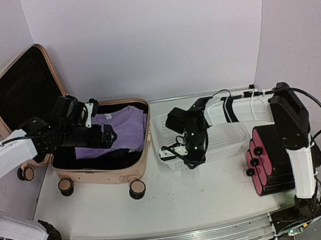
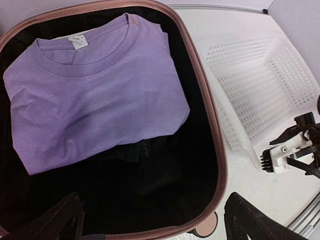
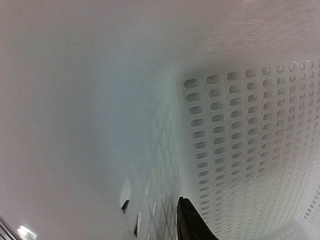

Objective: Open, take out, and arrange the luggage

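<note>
Top view, luggage: the pink hard-shell suitcase lies open in the left half of the frame. Its lid is propped up toward the upper left and its base sits flat on the tabletop.
Top view, left arm: the left gripper hovers over the open base, above a purple T-shirt.
Top view, right arm: the right gripper is at the near left corner of the white mesh basket, just right of the suitcase. Its jaws are part open.
Left wrist, jaws: the fingers sit at the bottom corners, wide apart with nothing between them.
Left wrist, contents: the folded T-shirt fills the upper left of the shell and lies on dark clothing. The basket at right looks empty.
Right wrist: mesh wall fills the frame at close range, with one finger at the bottom edge. The jaw spread cannot be told here.
Step in hand: probably taking out the T-shirt.
Doing it well: come down on the shirt's lower right fold, away from the pink rim. Pinch all the layers together and lift straight up before swinging toward the basket.
</note>
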`<state>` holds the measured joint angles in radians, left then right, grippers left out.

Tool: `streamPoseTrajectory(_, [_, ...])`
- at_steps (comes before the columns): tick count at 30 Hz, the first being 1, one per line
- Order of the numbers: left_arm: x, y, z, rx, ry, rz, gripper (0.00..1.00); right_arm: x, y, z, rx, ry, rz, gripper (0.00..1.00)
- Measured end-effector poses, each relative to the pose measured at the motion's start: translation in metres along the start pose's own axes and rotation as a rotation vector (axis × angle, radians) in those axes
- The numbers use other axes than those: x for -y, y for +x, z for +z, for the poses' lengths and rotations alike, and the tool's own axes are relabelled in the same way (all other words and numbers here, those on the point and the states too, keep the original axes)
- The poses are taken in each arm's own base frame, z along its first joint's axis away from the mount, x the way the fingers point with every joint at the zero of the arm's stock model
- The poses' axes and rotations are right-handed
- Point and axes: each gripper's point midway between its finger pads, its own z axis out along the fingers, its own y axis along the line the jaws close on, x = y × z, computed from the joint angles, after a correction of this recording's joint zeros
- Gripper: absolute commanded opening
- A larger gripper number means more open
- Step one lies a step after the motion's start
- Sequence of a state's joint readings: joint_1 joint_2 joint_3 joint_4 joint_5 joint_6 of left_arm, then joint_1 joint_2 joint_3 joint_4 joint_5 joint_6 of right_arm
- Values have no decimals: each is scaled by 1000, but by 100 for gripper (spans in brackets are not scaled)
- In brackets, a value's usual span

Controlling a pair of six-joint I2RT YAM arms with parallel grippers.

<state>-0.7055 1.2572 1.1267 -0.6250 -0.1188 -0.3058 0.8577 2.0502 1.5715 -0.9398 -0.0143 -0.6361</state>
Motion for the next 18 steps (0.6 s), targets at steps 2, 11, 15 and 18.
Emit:
streamPoseTrajectory(2, [-6,-3,5,-13,-19,2,98,1,-1,0,2,5,38,27])
streamPoseTrajectory(11, [1,-2,16,-48,16,7,95,27,-19,6,21,119,199,27])
streamPoseTrajectory(15, [5,-2,16,-50,36,7,99,33,-23,11,24,145,232,41])
streamPoseTrajectory(18, [4,0,17,-49,33,18,99,35,-24,10,32,153,253,67])
